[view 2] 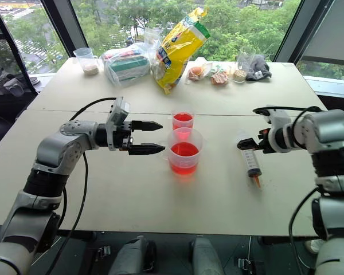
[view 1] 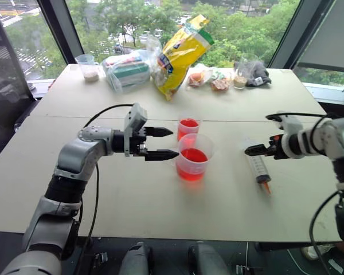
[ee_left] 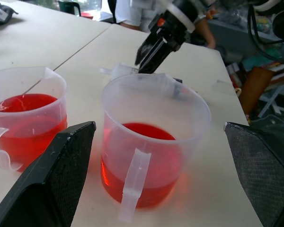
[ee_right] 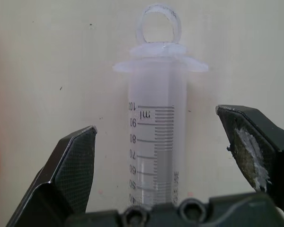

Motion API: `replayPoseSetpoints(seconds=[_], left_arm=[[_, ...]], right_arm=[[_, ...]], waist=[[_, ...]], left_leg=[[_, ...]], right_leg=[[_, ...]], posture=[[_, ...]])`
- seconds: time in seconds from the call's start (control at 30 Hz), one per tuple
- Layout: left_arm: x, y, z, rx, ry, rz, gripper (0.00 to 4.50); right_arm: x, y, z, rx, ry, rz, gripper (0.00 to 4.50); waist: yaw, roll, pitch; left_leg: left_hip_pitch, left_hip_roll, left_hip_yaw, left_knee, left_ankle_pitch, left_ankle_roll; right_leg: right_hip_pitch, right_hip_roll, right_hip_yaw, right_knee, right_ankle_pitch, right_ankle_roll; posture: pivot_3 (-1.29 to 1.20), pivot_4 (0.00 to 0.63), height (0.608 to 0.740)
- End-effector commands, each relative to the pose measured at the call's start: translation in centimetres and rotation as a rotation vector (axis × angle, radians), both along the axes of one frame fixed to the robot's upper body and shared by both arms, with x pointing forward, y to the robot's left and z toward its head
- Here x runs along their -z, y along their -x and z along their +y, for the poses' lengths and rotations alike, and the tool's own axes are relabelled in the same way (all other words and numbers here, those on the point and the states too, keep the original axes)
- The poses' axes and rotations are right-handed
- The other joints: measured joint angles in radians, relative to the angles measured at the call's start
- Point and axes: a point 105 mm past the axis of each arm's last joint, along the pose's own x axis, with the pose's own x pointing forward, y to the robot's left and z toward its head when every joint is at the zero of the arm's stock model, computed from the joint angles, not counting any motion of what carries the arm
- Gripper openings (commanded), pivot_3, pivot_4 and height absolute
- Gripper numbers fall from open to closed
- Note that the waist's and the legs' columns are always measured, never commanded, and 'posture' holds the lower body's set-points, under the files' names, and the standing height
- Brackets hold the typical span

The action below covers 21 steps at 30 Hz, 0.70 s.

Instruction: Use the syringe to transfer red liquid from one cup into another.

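syringe (ee_right: 157, 142) barrel: "ml" beside graduations 100, 90, 80, 70, 60; lower numbers cut off, probably 50, 40

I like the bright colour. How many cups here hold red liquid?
2, both mid-table: the wider handled cup nearer the robot, and the narrower cup just behind it. A third clear cup at the far left corner holds beige grains, not red liquid.

Plenty of bare table (view 1: 132, 200) up front and on both sides. Middle's blocked though: the big handled cup (view 1: 194, 157) and the narrower cup (view 1: 188, 127) stand close, just a small gap between them. Left gripper (view 1: 167, 143) sits open just beside them. Syringe (view 1: 258, 167) lies flat between the right gripper (ee_right: 165, 156) fingers. Bags (view 1: 178, 51) crowd the far edge
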Motion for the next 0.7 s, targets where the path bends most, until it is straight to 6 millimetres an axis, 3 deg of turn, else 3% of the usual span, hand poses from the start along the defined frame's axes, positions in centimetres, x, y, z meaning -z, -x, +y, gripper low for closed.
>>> replayPoseSetpoints(seconds=[0.03, 0.3, 0.4, 0.53, 0.57, 0.7], left_arm=[[-0.4, 0.4, 0.1, -0.014, 0.017, -0.034, 4.50], [0.2, 1.2, 0.3, -0.042, 0.025, -0.023, 4.50], [0.4, 1.4, 0.4, -0.058, 0.027, -0.024, 4.50], [0.4, 1.4, 0.4, -0.067, 0.034, -0.025, 4.50], [0.4, 1.4, 0.5, -0.067, 0.034, -0.025, 4.50], [0.2, 0.7, 0.5, -0.067, 0.034, -0.038, 4.50]], right_arm=[[0.0, -1.0, 0.1, -0.005, 0.022, 0.015, 4.44], [2.8, -1.5, 0.4, -0.082, 0.130, 0.126, 4.44], [3.5, -1.3, 0.3, -0.106, 0.154, 0.159, 3.56], [3.9, -0.8, 0.5, -0.133, 0.161, 0.196, 1.63], [3.8, -0.8, 0.6, -0.136, 0.162, 0.198, 1.43], [2.2, -1.0, 0.8, -0.115, 0.144, 0.155, 1.43]], waist=[[0.000, 0.000, 0.000], [-0.002, 0.000, 0.000], [-0.002, -0.002, -0.001], [-0.001, -0.002, -0.002], [-0.001, -0.002, -0.002], [0.000, -0.002, -0.002]], left_leg=[[0.000, 0.000, 0.000, 0.000, 0.000, 0.000], [0.001, 0.000, 0.000, 0.002, 0.000, 0.000], [0.003, 0.000, 0.000, 0.003, 0.000, 0.000], [0.003, 0.000, -0.001, 0.002, 0.000, 0.000], [0.003, 0.000, -0.001, 0.002, 0.000, 0.000], [0.003, 0.000, -0.001, 0.001, 0.000, 0.000]], right_leg=[[0.000, 0.000, 0.000, 0.000, 0.000, 0.000], [0.002, -0.001, 0.000, 0.000, 0.000, 0.000], [0.004, -0.001, 0.000, 0.000, 0.000, -0.001], [0.004, 0.000, -0.001, 0.001, 0.000, 0.000], [0.004, 0.000, -0.001, 0.001, 0.000, 0.000], [0.003, 0.000, -0.002, 0.001, 0.000, 0.000]], posture=[[0.00, 0.150, 0.740], [0.00, 0.150, 0.740], [0.00, 0.150, 0.740], [0.00, 0.150, 0.740], [0.00, 0.150, 0.740], [0.00, 0.150, 0.740]])
